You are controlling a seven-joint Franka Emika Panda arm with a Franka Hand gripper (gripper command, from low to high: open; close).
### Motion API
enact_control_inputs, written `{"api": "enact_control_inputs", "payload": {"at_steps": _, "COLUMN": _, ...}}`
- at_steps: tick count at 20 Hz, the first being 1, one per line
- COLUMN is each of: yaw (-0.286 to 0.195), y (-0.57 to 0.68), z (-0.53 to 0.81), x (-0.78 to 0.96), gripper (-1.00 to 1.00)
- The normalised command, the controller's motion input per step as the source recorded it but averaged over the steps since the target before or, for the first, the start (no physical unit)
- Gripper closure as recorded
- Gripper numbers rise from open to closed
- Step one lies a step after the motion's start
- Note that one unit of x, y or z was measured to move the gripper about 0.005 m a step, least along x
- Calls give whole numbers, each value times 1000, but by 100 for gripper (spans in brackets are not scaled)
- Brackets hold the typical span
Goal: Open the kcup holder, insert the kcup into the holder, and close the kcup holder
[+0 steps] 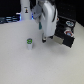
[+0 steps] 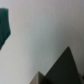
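Standing alone on the pale table [image 1: 20,62], the kcup [image 1: 29,43] waits nearest the camera, well apart from the gripper [image 1: 45,39] beyond it, whose opening cannot be told. Farthest right, the kcup holder [image 1: 66,31] risks being nudged if the arm misjudges its handle.

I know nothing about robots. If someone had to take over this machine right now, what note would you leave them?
Gripper: low over the table, empty as far as the blur shows; open or shut cannot be told.
The kcup: upright on the white table, apart from the gripper, on the exterior view's left of it.
The kcup holder: black box at the exterior view's right; whether its tray is out cannot be told.
Done: nothing certain.
Left: open the holder if shut, insert the kcup, close the holder.
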Motion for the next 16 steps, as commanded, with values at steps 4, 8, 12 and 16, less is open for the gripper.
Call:
{"api": "enact_control_inputs", "payload": {"at_steps": 4, "yaw": -222, "y": -525, "z": -334, "x": -237, "gripper": -100}}
{"api": "enact_control_inputs", "payload": {"at_steps": 8, "yaw": -188, "y": -422, "z": -422, "x": -286, "gripper": -100}}
{"api": "enact_control_inputs", "payload": {"at_steps": 12, "yaw": -160, "y": -317, "z": -458, "x": -253, "gripper": -100}}
{"api": "enact_control_inputs", "payload": {"at_steps": 16, "yaw": -140, "y": -218, "z": -256, "x": -321, "gripper": -100}}
